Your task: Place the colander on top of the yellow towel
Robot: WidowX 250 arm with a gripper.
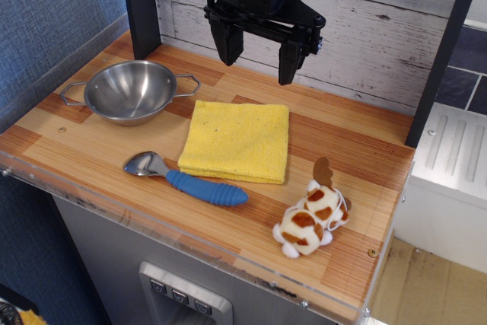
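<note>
Looking at the round, shiny stainless-steel colander point(130, 91) in the upper left of the frame, we judge it light, rigid and slick: the polished wall would likely slide between smooth fingers, and it would ring and skid rather than break if dropped. It sits upright on the wooden tabletop point(91, 142), its thin wire loop handles pointing left and right. We would take it by the rim, one finger inside the bowl and one outside, or by the right-hand loop handle, which lies nearest the cloth; the rim looks the firmer hold, since a wire loop may let the bowl swing.

The square, folded bright yellow towel point(238, 141) lies flat at the centre of the frame, just right of the colander and apart from it. It is soft and thick-edged, so the bowl should settle into it without sliding.

The black two-fingered gripper point(257, 55) hangs at the top centre, above the back of the table, fingers spread wide and holding nothing.

The tabletop is smooth striped wood with a clear plastic lip along the front. A blue-handled metal scoop point(186, 179) lies just in front of the towel, and a small brown-and-white plush dog point(310, 218) sits at lower right, well clear of the short path from bowl to towel.
</note>
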